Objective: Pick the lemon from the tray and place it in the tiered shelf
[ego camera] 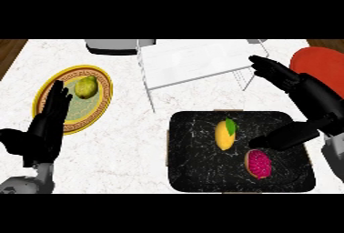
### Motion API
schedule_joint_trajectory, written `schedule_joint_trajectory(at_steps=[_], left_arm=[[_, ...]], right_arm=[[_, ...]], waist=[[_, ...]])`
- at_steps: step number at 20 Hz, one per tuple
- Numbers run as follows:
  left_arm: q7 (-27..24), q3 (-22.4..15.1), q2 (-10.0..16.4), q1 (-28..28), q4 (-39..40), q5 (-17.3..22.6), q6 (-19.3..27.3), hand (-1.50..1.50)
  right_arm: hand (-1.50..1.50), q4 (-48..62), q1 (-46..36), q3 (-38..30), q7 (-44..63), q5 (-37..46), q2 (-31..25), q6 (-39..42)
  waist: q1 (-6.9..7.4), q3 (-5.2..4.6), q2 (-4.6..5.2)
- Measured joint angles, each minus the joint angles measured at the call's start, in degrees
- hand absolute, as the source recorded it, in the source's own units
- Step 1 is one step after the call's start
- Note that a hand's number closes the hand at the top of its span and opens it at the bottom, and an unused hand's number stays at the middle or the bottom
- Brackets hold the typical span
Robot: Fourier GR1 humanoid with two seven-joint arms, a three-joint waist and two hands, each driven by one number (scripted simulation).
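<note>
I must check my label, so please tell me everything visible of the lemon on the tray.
The lemon is an oval yellow fruit with smooth-looking skin and a green leaf at its far end. It lies on the black marbled tray, near its middle, with its long axis pointing away from the robot. A pink fruit lies to its right, apart from it. The right hand is open; its thumb tip is near the lemon and seems not to touch it.

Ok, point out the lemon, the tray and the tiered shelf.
lemon point(224, 135): head view, on the middle of its yellow body.
tray point(194, 157): head view, on the bare black floor left of the fruit.
tiered shelf point(191, 59): head view, on its white top board.
</note>
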Motion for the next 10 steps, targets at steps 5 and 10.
schedule_joint_trajectory(at_steps=[5, 10], left_arm=[[1.0, -0.2, -0.2, -0.9, -0.2, -0.5, 0.3, 0.00], [1.7, -0.8, -0.4, -1.2, -1.1, -1.3, 0.1, 0.00]], right_arm=[[-1.50, -5.1, -6.2, 6.8, 12.2, 7.7, -6.6, 4.1], [-1.50, -6.7, -13.5, 15.2, 26.8, 15.2, -5.9, 6.6]], waist=[[0.49, -0.13, 0.01], [1.27, -0.12, 0.18]])
